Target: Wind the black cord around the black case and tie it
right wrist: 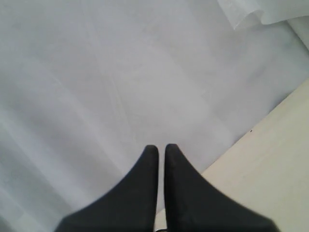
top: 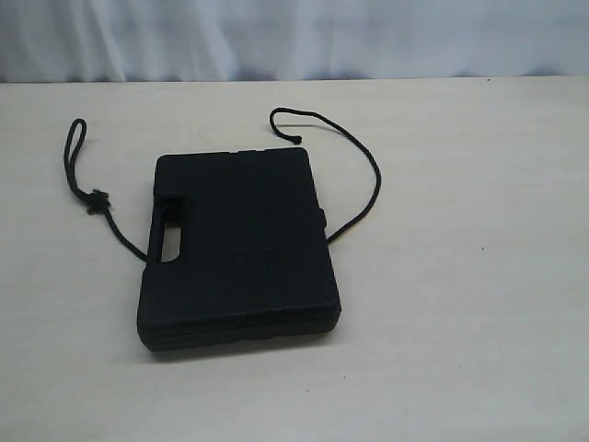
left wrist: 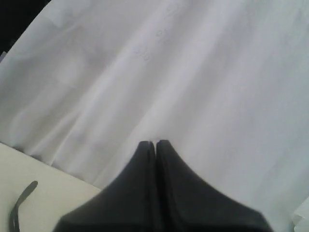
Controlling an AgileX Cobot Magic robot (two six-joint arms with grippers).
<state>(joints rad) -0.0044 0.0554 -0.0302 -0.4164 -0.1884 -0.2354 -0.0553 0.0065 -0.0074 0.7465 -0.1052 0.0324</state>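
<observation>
The flat rectangular matte black plastic case (top: 239, 249) is lying around the middle of the pale bench (top: 479, 350), a little toward its left edge, and the long thin black braided cord (top: 371, 180) is apparently passing beneath it. One end, carrying a frayed knot (top: 97, 201) and a narrow loop (top: 74, 147), is trailing toward the left edge, while the other is curling out from the opposite side toward the back edge. Neither arm is showing in the exterior view; in the wrist views the left claw (left wrist: 155, 143) and the right claw (right wrist: 161, 147) are both sitting closed with nothing held, facing a white cloth backdrop (right wrist: 96, 72). Nothing is wrapped yet. Because the cord is lying flat against the bench, a closing claw may be missing it, and tugging one end alone is risking dragging the cord out from under the case, or sliding the case itself
</observation>
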